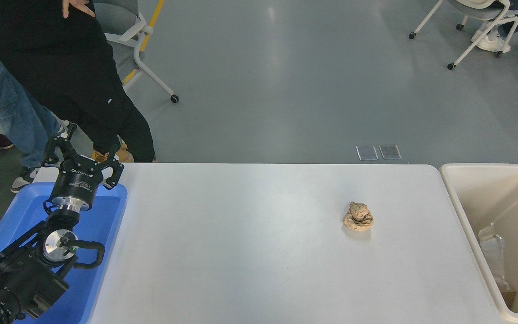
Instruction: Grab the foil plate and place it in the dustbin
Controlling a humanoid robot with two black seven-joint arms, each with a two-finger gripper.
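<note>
- Table (pixel 241 261): the only thing lying on it is a small crumpled brown paper wad (pixel 358 217), right of centre. No foil plate on the table.
- Dustbin (pixel 462 211): cream, stands against the table's right end with its mouth open. Inside, against the wall nearest the table, there is a pale, faintly glinting crumpled shape (pixel 493 254). It may be the foil plate, but I cannot tell for sure; it is washed out against the wall. A brown scrap sits low in the near corner.
- Judgement: if that shape is the plate, the drop is done and only the retreat is left.
- Right gripper: not in view, so nothing can be said of its fingers.
- Left gripper (pixel 87 150): parked at the lower left over the blue bin (pixel 106 216), fingers spread apart and holding nothing.
- A person (pixel 61 67) in dark clothes stands at the table's far left corner, well apart from the dustbin.
- Handling, as judgement:
  - A thin foil tray should be very light, so there is no load concern.
  - The walls are soft and dent or fold under a pinch.
  - The crinkled skin gives some bite but can slip when flattened.
  - The best hold is across the raised rim on one long side, where the rolled edge is stiffest.
  - Use modest closing force.
  - A one-sided hold lets the plate droop and swing, so it should be released low and well inside the bin's mouth.
</note>
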